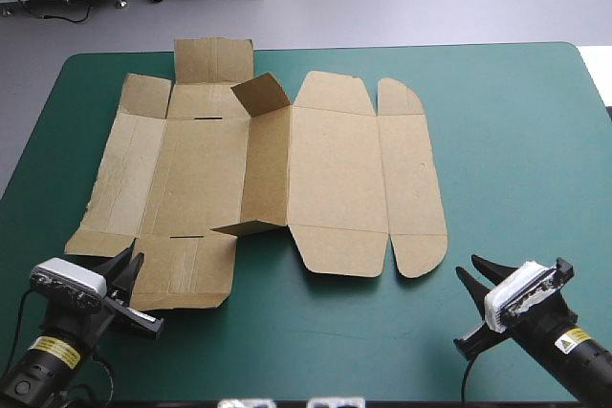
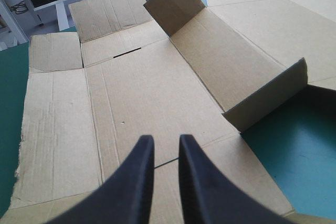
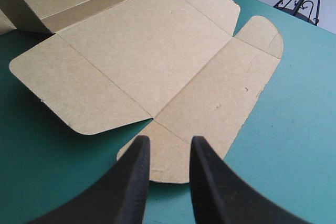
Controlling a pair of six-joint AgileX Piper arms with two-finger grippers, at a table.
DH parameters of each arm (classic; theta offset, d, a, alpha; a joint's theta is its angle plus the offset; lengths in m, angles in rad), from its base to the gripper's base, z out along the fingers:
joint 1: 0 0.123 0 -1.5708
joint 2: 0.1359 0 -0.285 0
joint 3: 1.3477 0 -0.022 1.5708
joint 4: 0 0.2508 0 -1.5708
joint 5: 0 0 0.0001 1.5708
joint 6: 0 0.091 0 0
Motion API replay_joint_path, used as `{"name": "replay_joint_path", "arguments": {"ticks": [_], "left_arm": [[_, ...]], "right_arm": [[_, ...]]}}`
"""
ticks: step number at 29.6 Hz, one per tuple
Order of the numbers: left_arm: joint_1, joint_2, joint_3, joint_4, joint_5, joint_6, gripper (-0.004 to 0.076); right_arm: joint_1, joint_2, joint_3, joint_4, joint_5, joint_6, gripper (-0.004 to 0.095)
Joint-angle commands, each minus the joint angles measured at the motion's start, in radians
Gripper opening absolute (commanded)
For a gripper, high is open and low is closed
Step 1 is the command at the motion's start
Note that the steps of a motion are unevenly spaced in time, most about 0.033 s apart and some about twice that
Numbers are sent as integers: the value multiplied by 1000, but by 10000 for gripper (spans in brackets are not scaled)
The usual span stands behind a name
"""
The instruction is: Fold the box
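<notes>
The brown box lies as a cut sheet on the teal-green cover, mostly flat. One narrow middle panel stands raised as a wall, with a small flap up at each end. In the left wrist view that wall rises ahead and to the side. My left gripper hovers at the sheet's near left corner, its fingers a little apart over the board, nothing between them. My right gripper sits off the near right corner. It is open just short of the rounded flap.
A broad stretch of teal-green cover lies to the right of the box, and a strip runs between the sheet and the table's near edge. The box's far flap reaches past the far edge.
</notes>
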State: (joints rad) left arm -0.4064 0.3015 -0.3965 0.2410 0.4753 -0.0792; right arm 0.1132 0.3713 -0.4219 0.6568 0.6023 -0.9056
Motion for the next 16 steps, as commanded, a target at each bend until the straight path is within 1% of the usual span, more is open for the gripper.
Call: {"name": "replay_joint_path", "arguments": {"ticks": [1, 9, 13, 16], "left_arm": [[-5, 8, -29, 1, -69, -7, 119], [-5, 16, -29, -104, -53, -7, 119], [-5, 66, -29, -213, -43, 2, 119], [-5, 116, -32, -249, -68, 2, 119]], "right_arm": [[-6, 7, -29, 29, -55, -5, 246], [-6, 7, -29, 29, -53, -5, 246], [-6, 7, -29, 29, -53, -5, 246], [-6, 7, -29, 29, -53, -5, 246]]}}
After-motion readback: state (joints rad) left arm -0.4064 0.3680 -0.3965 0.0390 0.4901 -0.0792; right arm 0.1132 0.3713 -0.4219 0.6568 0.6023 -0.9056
